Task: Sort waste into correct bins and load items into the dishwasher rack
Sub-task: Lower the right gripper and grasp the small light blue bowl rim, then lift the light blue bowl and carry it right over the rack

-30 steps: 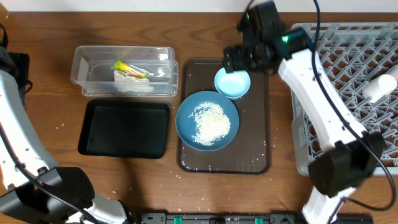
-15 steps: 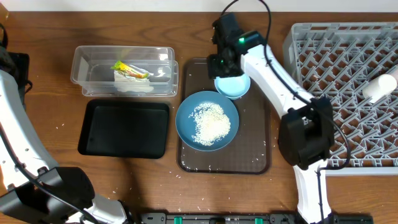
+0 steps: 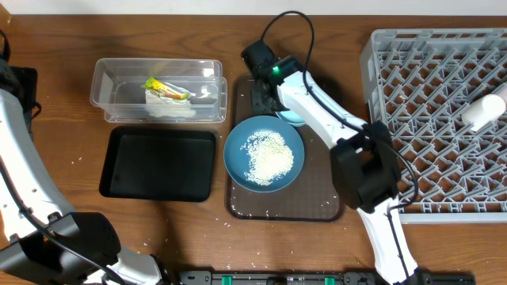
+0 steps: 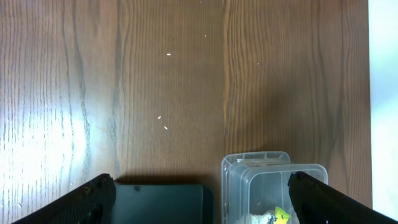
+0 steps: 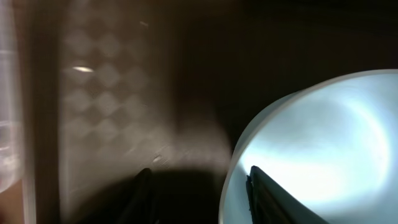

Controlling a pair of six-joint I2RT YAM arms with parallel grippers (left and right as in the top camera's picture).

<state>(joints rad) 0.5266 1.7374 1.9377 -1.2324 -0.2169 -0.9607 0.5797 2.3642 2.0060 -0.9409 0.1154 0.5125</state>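
Right gripper [image 5: 199,169] hangs spread over the far-left corner of the brown serving tray [image 3: 321,202]. One finger [image 5: 256,186] sits just inside the rim of the small light-blue bowl [image 5: 311,143] and the other is outside it, so the rim stands between the closing jaws. The wrist view is too blurred to show whether either finger touches the bowl. From overhead the white arm covers most of this bowl, leaving only a sliver of it visible. Just toward the near edge of the desk [image 3: 71,32], the large dark-blue dish [image 3: 238,166] lies on the same tray, touching or almost touching the bowl, with a heap of white rice [image 3: 269,154] in its middle. Left of the tray, toward the far edge, stands the clear tub [image 3: 107,75], holding the yellow-green wrapper [image 3: 165,87] on top of the crumpled napkin [image 3: 173,109]. The glossy black tray [image 3: 158,162] lies directly on the near side of the tub. A few loose grains are scattered over the wood near it and along the near edge. Along the right edge, the light-grey rack [image 3: 428,95] fills the far-right corner, with a white cup [image 3: 485,111] lying on its side on the lattice. Left gripper [image 4: 200,177] is held high over the left part of the desk, jaws wide apart and grasping nothing, with the black tray and the tub to its right.
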